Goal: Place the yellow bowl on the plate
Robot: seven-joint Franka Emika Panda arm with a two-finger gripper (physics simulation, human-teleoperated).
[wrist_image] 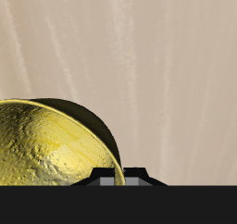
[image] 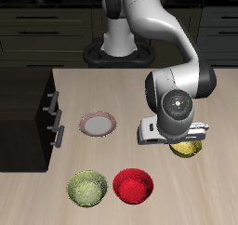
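Bowl position: yellow bowl [image: 187, 149] held by its rim, directly beneath the hand [image: 173, 136].
Hand state: fingers closed on the bowl's rim.
Hidden: the back of the bowl, covered by the hand.
Surroundings: plate [image: 98, 125] well apart; red bowl [image: 133, 186] and yellow-green bowl [image: 87, 188] nearer the front edge.

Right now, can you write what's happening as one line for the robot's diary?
end effector: holding yellow bowl | yellow bowl: in the gripper, off plate | step: bowl not placed
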